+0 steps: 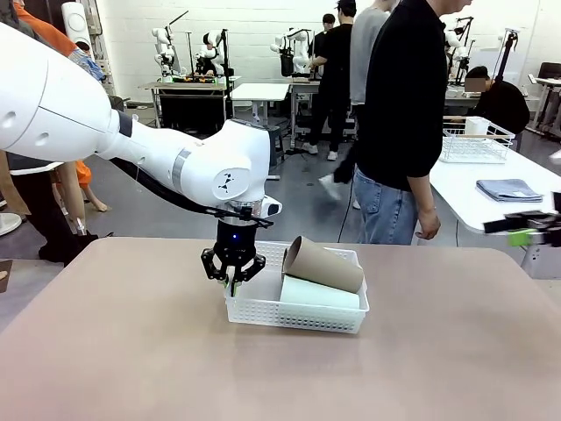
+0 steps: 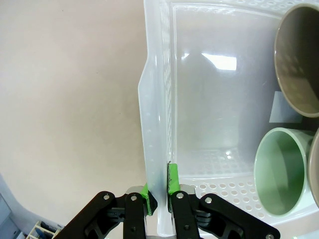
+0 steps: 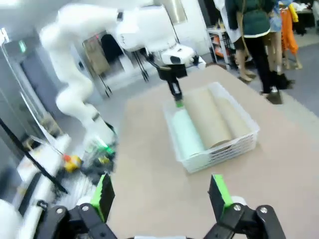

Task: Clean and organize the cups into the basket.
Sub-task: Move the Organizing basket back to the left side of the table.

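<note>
Cups sit in the basket [image 1: 263,309], mid-table, lying on their sides. Left to right: left gripper [image 1: 233,279] is clamped shut on the basket's left short wall; in the left wrist view the green pads [image 2: 172,178] pinch the thin rim from both sides, one inside, one outside. Basket is low, rectangular, translucent white plastic, walls perforated in a fine grid, floor smooth and glossy. Table [image 1: 105,351] is matte, pinkish-tan.

Contents: pale mint cup [image 1: 319,294] flat along the near wall, mouth toward the left gripper; its mint-green interior shows in the left wrist view. Tan cup [image 1: 321,264] lies above and behind it, tilted, open mouth to the left and raised over the rim. Second tan cup [image 3: 234,118] lies beside the first in the right wrist view. All three are tapered plastic, matte.

Right gripper [image 3: 162,196] hangs well away from the basket, fingers spread wide, nothing between them.
</note>
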`<move>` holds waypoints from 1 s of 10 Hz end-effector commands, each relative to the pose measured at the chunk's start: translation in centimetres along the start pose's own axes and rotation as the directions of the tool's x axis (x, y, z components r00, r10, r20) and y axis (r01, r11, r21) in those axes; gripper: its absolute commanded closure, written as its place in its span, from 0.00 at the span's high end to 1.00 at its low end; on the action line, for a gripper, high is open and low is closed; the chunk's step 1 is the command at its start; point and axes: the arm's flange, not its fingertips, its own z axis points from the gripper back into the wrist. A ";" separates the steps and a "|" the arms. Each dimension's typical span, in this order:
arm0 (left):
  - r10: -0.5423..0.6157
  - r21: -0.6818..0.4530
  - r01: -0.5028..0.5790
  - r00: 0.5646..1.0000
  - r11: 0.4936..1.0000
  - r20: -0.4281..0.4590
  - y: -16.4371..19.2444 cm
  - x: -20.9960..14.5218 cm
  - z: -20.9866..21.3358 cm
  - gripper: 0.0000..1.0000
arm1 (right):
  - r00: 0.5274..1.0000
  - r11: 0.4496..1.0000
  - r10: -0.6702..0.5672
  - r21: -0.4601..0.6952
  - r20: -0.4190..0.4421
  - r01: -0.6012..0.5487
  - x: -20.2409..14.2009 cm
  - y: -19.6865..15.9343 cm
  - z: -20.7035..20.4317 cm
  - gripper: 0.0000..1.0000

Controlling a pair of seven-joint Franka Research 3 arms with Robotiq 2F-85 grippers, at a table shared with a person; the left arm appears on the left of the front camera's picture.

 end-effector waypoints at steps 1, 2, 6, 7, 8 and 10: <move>-0.004 0.006 0.004 1.000 1.000 -0.003 0.1 -0.1 -0.1 0.00 | 0.944 0.949 -0.316 0.001 0.093 0.317 -2.9 -2.1 3.3 1.00; -0.004 0.006 0.004 1.000 1.000 -0.003 0.1 -0.1 -0.1 0.00 | 0.911 0.913 -0.407 -0.006 0.066 0.408 -4.7 -1.9 4.6 1.00; -0.004 0.006 0.004 1.000 1.000 -0.003 0.1 -0.1 -0.1 0.00 | 0.792 0.769 -0.610 -0.220 0.029 0.600 -9.2 2.1 10.3 1.00; -0.004 0.006 0.004 1.000 1.000 -0.003 0.1 -0.1 -0.1 0.00 | 0.792 0.774 -0.608 -0.186 0.049 0.606 -9.7 3.1 11.5 1.00; -0.004 0.006 0.004 1.000 1.000 -0.003 0.1 -0.1 -0.1 0.00 | 0.785 0.773 -0.618 -0.153 0.042 0.616 -10.5 4.1 12.7 1.00; -0.004 0.006 0.004 1.000 1.000 -0.003 0.1 -0.1 -0.1 0.00 | 0.795 0.786 -0.604 -0.121 0.052 0.606 -11.4 7.4 14.5 1.00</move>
